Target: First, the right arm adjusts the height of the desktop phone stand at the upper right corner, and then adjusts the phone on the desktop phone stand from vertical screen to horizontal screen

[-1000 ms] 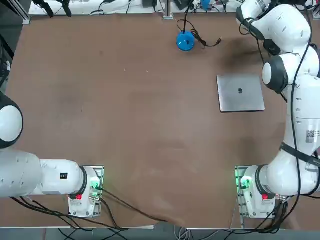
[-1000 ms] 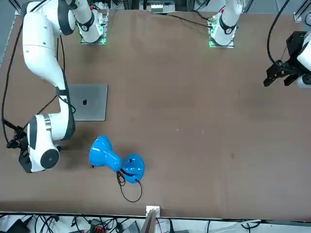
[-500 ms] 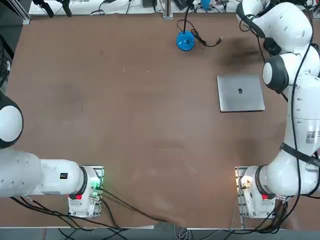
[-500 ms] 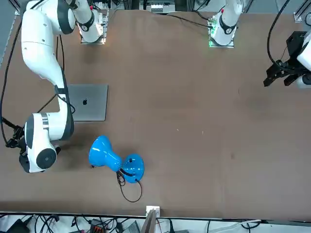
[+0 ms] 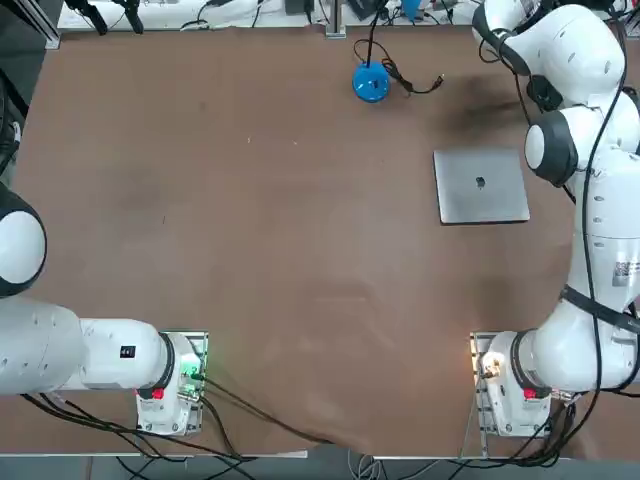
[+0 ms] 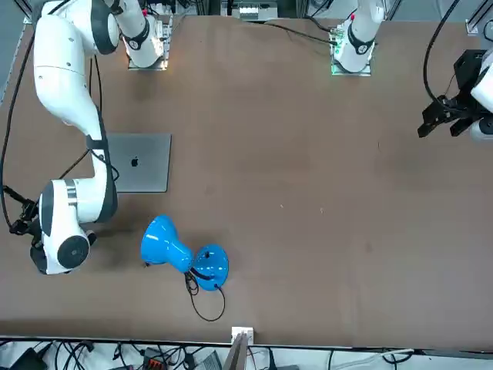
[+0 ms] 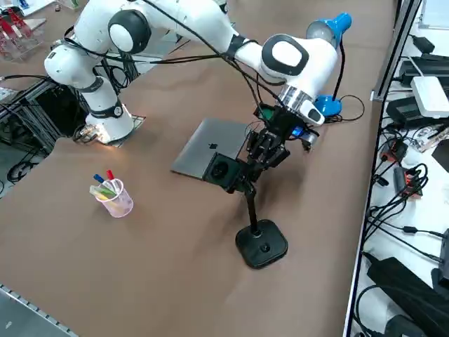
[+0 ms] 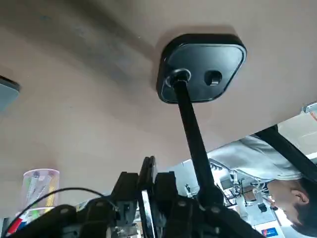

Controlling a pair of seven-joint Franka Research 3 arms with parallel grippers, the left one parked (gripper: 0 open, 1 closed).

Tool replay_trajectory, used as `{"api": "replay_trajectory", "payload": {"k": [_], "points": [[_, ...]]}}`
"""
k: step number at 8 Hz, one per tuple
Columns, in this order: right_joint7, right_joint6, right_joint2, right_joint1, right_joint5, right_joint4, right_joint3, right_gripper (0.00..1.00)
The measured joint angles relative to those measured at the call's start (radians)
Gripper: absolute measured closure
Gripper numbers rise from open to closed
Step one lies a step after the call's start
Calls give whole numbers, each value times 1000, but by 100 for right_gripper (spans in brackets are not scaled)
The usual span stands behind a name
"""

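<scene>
The desktop phone stand (image 7: 261, 243) sits near the worktop (image 7: 140, 267) edge on the robot's right, its thin pole slanting up to the phone (image 7: 223, 173) clipped at the top. Just behind it lies a silver laptop (image 7: 208, 156), with a blue lamp (image 7: 327, 31) further back and a clear cup of pens (image 7: 112, 194) off to the side. The right arm (image 7: 210, 35) reaches over the laptop, and its pincer (image 7: 265, 156) is partly open at the head of the stand, next to the phone.

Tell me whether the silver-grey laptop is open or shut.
Shut: the silver-grey laptop lies flat on the brown table, lid down with its dark logo facing up.
</scene>
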Motion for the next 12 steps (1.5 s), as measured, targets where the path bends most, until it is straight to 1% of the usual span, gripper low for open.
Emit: {"api": "replay_trajectory", "payload": {"k": [2, 6, 9, 12], "points": [[0, 4, -3, -1, 13, 9, 0, 83], [-33, 15, -46, -36, 110, 10, 0, 83], [-45, 19, -61, -44, 130, 10, 0, 83], [-52, 19, -83, -54, 181, 11, 0, 83]]}}
